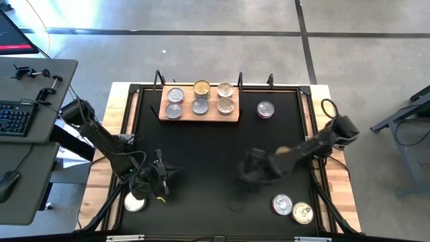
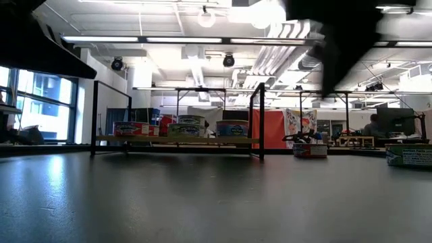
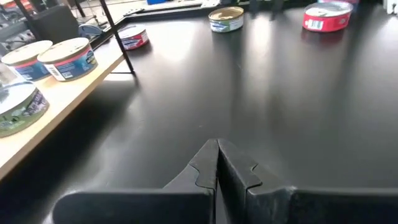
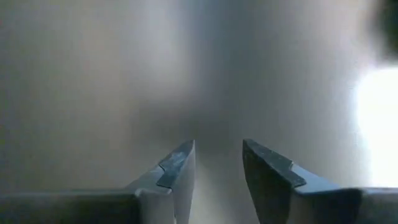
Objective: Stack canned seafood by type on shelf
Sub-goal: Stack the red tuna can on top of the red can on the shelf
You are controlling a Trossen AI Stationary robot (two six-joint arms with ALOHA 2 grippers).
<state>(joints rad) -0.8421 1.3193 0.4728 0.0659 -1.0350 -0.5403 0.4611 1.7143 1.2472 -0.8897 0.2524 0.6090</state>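
A black table mat (image 1: 215, 148) covers the tabletop. Against its far edge, left of centre, sits a light wooden shelf (image 1: 199, 119) carrying six seafood tins (image 1: 200, 105) in two rows of three; five show silver lids and the middle one in the back row is gold. A lone red-sided tin (image 1: 266, 109) stands on the mat just right of the shelf. Two more tins (image 1: 282, 204) lie touching near the mat's near right corner, one silver-lidded, one gold. One further tin (image 1: 135, 202) sits at the near left corner. The right gripper (image 1: 254, 169) hovers over bare mat right of centre, its fingers (image 4: 179, 168) parted with a gap and nothing between them. The left gripper (image 1: 161, 176) waits near the near left corner, fingers pressed together, holding nothing.
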